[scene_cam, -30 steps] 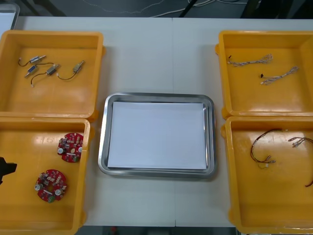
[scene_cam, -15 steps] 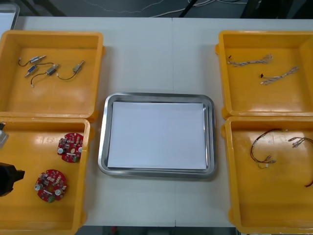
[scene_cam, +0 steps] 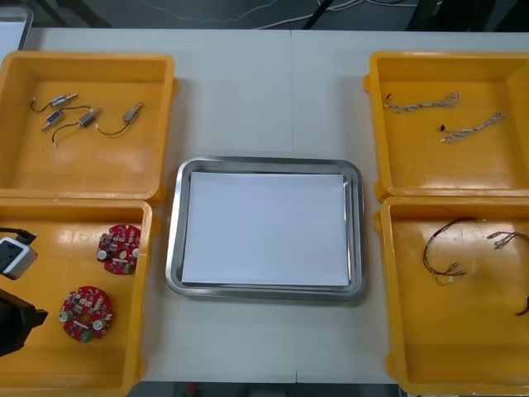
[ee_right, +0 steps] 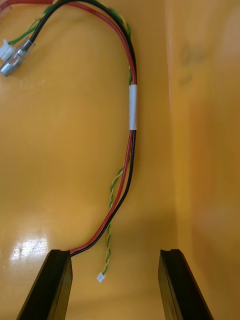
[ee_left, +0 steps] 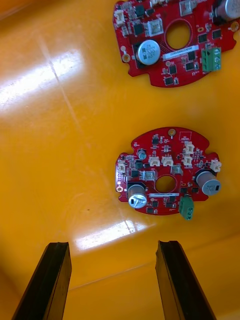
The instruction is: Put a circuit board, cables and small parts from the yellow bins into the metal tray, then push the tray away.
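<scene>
Circuit boards, two, are lying in the near left yellow bin [scene_cam: 41, 364]: far board [scene_cam: 118, 248] toward the metal tray [scene_cam: 174, 240], near board [scene_cam: 85, 313] closer to my side.

My left jaws are hovering over that bin's floor, spread wide and holding nothing. The left fingers [ee_left: 47, 280] are standing well apart. The near board [ee_left: 167, 175] is sitting just beyond the fingertips, not between them, offset toward one finger rather than centred on the gap. The far board [ee_left: 175, 40] is lying farther out.

Both boards are carrying fine white print and a small white label strip by the centre hole; I cannot read any of it.

My right jaws are hanging over the near right yellow bin [scene_cam: 463, 347], also spread and empty. The red, black and yellow-green cable [ee_right: 131, 150] is running out from beside one right finger [ee_right: 50, 285], wearing a white sleeve [ee_right: 132, 107]. Its thin twisted strand is ending in a tiny white connector [ee_right: 101, 276] inside the gap.

The tray is resting mid-worktop [scene_cam: 264, 91], white inside.
</scene>
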Available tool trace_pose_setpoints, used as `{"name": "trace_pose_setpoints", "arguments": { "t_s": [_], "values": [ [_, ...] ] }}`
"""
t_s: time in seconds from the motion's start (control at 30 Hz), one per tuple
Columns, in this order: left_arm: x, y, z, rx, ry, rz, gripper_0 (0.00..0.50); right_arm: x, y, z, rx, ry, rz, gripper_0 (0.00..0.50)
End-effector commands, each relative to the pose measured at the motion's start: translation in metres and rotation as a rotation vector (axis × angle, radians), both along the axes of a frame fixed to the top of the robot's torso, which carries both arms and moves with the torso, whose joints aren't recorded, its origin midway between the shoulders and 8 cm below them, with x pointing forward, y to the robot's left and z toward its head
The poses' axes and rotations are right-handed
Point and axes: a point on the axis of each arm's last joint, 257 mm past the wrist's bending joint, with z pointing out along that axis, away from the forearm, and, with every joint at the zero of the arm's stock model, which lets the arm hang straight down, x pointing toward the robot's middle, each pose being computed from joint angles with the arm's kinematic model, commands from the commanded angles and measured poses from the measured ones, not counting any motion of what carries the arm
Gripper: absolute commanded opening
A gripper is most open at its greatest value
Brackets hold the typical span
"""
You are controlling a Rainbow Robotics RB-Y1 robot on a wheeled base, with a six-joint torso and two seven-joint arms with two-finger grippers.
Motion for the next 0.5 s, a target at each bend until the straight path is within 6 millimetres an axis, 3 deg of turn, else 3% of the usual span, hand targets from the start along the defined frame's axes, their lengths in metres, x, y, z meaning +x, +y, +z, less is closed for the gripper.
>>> {"name": "trace_pose_setpoints", "arguments": {
  "t_s": [0.03,0.2,0.5],
  "values": [
    [-0.006,-0.015,-0.016,0.025,0.013,-0.098,0.500,-0.013,0.008,-0.016,0.010,0.020,0.003,0.500],
    [0.002,-0.014,-0.031,0.031,-0.008,-0.136,0.500,-0.013,0.010,-0.026,0.026,0.017,-0.009,0.500],
    [-0.002,-0.017,-0.047,0.022,0.011,-0.143,0.500,-0.010,0.012,-0.038,0.035,0.005,-0.011,0.500]
  ]
}}
